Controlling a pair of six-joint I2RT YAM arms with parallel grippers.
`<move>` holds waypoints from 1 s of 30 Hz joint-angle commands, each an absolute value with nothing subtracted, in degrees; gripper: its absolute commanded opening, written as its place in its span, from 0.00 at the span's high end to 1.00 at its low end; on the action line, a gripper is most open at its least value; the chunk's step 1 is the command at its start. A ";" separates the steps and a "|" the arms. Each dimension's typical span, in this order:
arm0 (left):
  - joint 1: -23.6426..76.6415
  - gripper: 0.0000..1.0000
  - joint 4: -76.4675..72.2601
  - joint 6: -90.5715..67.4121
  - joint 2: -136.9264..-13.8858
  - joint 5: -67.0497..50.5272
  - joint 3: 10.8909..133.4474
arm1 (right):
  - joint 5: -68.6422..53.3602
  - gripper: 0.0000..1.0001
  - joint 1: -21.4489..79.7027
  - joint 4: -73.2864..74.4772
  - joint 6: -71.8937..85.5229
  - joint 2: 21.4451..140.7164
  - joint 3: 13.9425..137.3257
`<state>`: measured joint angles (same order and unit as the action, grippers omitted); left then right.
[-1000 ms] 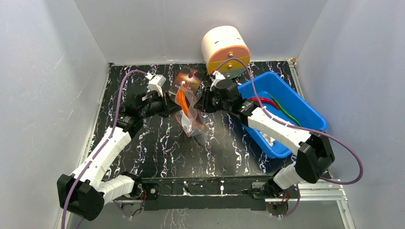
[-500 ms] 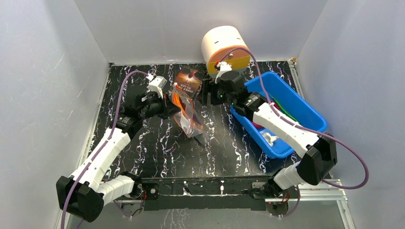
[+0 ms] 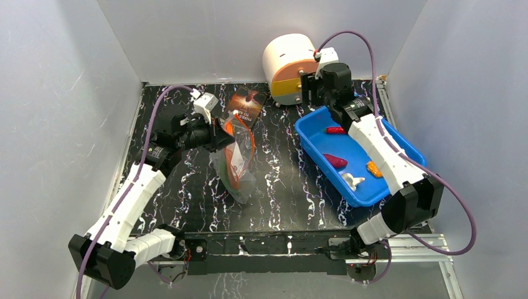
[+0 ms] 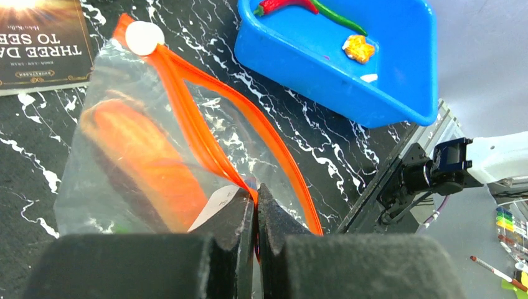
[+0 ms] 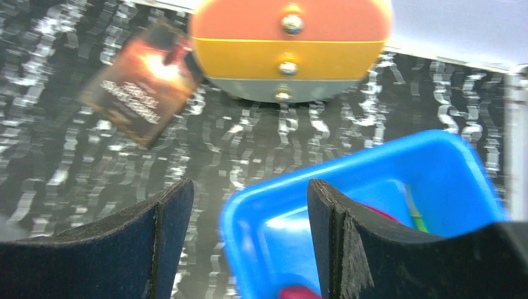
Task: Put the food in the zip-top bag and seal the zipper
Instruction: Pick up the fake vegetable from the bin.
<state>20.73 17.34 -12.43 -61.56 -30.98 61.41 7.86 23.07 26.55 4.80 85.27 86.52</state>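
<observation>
The clear zip-top bag (image 3: 238, 163) hangs from my left gripper (image 3: 222, 133), which is shut on its red-orange zipper (image 4: 212, 131) at the mouth edge. The orange-brown slice (image 4: 146, 162) lies inside the bag, and the mouth gapes open. My right gripper (image 3: 306, 92) is open and empty above the far left corner of the blue bin (image 3: 398, 140). In the bin lie the red chili (image 3: 335, 130), a magenta piece (image 3: 336, 161), a white lump (image 3: 353, 180) and an orange bit (image 3: 373, 169). The green stick (image 4: 339, 17) shows in the left wrist view beside the chili (image 4: 283, 5).
A dark paperback book (image 3: 247, 104) lies behind the bag. A round white, orange and yellow container (image 3: 289, 62) stands at the back, right by my right gripper. The blue bin's rim (image 5: 373, 152) lies under the right fingers. Grey walls close in on three sides.
My right arm has pulled away from the bag's mouth and swung to the back right, over the bin's far corner. The left gripper kept hold of the bag, which still hangs in about the same place.
</observation>
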 commanded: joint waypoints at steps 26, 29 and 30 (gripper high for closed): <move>20.70 1.00 25.46 -11.18 -59.36 -32.76 64.70 | -6.71 0.44 0.58 37.17 -37.27 96.04 84.24; 20.65 1.00 26.07 -11.12 -58.96 -32.35 64.82 | -8.33 0.43 -1.01 38.07 -40.82 96.92 83.89; 20.65 1.00 26.10 -11.22 -58.90 -32.27 64.92 | -8.74 0.43 -1.29 38.23 -41.67 97.22 83.41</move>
